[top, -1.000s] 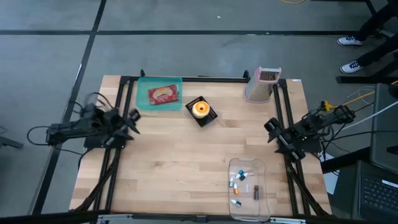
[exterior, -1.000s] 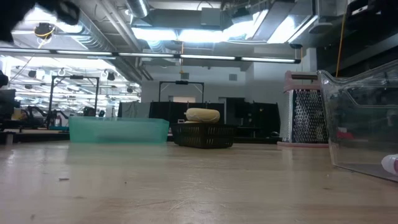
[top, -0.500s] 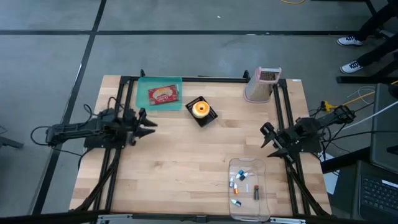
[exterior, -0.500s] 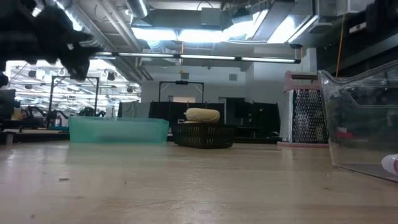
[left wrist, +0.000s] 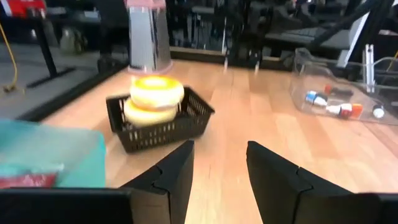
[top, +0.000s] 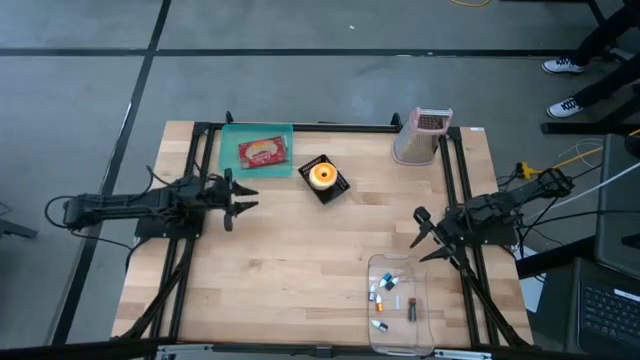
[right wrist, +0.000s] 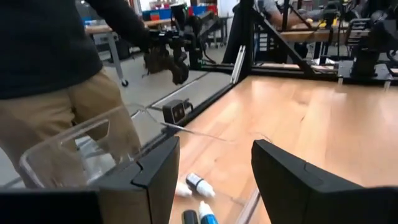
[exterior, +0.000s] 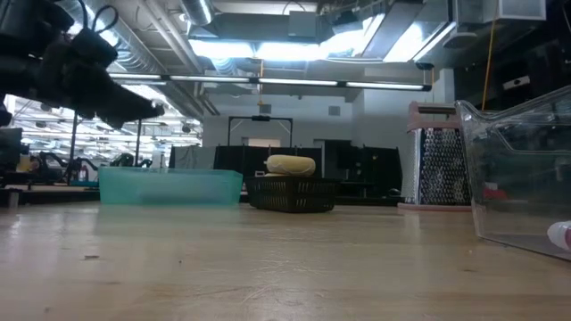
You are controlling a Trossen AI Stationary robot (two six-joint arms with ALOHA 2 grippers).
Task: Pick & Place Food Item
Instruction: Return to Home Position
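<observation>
On the wooden table [top: 300,250], seen from above, the transparent bin [top: 400,342] stands at 5 o'clock and holds the small food coloring bottles [top: 381,294]. A teal tray [top: 228,140] at 11 o'clock carries a red packet [top: 262,153]. A black basket [top: 338,186] near 12 holds a yellow round food [top: 321,175]. The left gripper [top: 250,199] at 9 o'clock and the right gripper [top: 420,237] at 3 o'clock both have fingers apart and hold nothing. Beside the table, a person [right wrist: 62,81] stands on the grey floor [top: 400,30].

Bare tabletop [top: 300,250] between my left claw [top: 250,198] and right claw [top: 418,236]: clear pass. Far edge blocked by teal bin [top: 225,165], black basket [top: 338,186], grater [top: 416,140]. Transparent bin [top: 420,270] sits just beside right claw, on its near side.
</observation>
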